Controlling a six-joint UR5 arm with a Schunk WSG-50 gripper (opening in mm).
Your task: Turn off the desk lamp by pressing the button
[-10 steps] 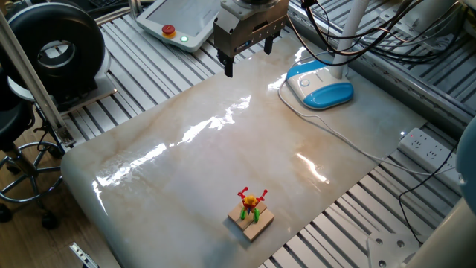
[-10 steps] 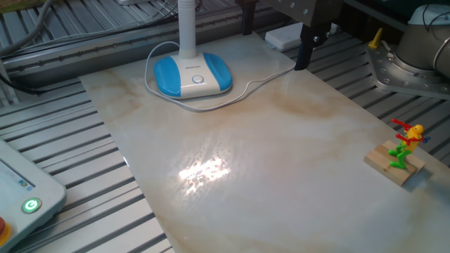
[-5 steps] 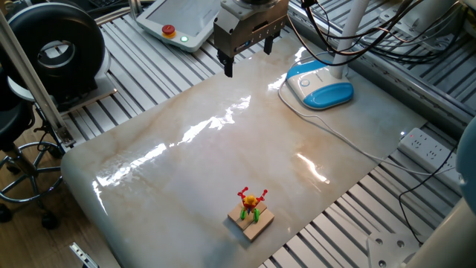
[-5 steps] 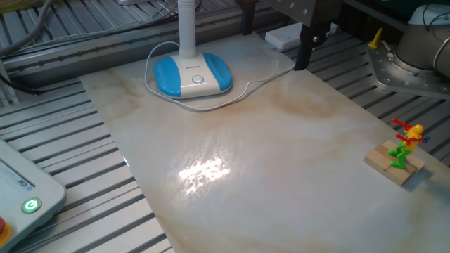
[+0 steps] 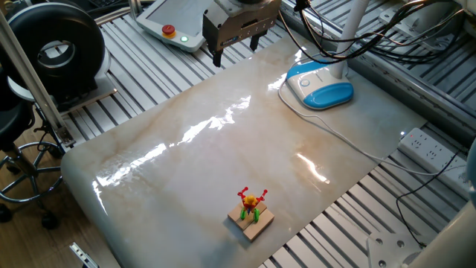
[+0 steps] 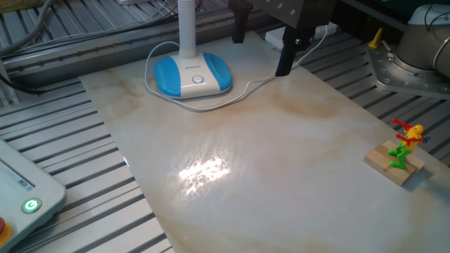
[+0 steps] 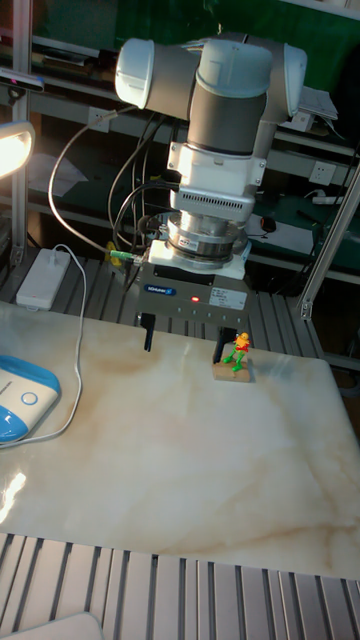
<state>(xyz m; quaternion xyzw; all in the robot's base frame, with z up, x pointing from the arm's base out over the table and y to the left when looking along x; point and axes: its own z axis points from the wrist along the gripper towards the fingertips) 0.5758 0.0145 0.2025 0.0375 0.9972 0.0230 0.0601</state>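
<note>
Desk lamp (image 6: 191,74): oval base, half blue and half white, at the far edge of the marbled table (image 6: 281,176); lamp lit, its glare lying on the tabletop. Button (image 6: 197,79): small white pad on the white half of the base, uncovered, nothing upon it. Gripper (image 6: 261,43): raised above the table beside the lamp, well apart from the button; jaws spread wide, a clear gap visible between the two dark fingers (image 7: 147,334). Step in hand, by my judgement: bringing the gripper over to the base; best done by lining one fingertip squarely above the pad and descending straight, with gentle pressure so the glossy base does not slide. Cord (image 6: 242,93): loops round the base and trails across the table, between gripper and lamp, a possible snag. Toy figure on a wooden block (image 6: 401,156): far side, out of the way. Power strip (image 5: 428,147): off the table's edge.
</note>
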